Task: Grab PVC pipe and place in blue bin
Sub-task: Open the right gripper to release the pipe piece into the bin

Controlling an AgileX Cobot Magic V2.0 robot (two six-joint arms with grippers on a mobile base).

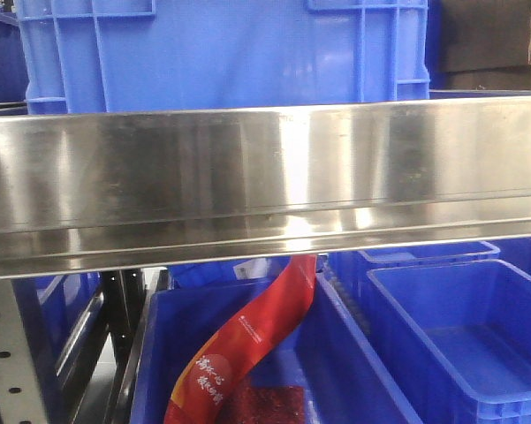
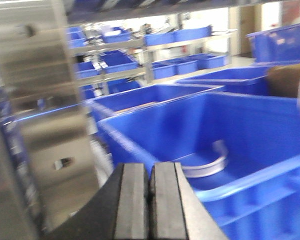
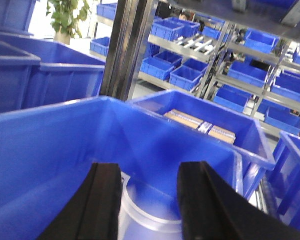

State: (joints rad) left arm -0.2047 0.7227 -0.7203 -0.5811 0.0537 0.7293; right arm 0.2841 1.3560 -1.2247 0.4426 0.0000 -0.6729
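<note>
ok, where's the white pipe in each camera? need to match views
Front: not in it; the steel shelf rail fills the middle.
Left wrist: a curved pale piece lies in a bin right of centre, past the shut left fingers; cannot tell if it is the same pipe.
Right wrist: white pipe at bottom centre, between the open right fingers.
Shared landmark: blue bins.

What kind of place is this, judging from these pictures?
Probably a warehouse or factory storeroom: metal racks hold rows of blue bins, and a steel shelf runs above more bins.
</note>
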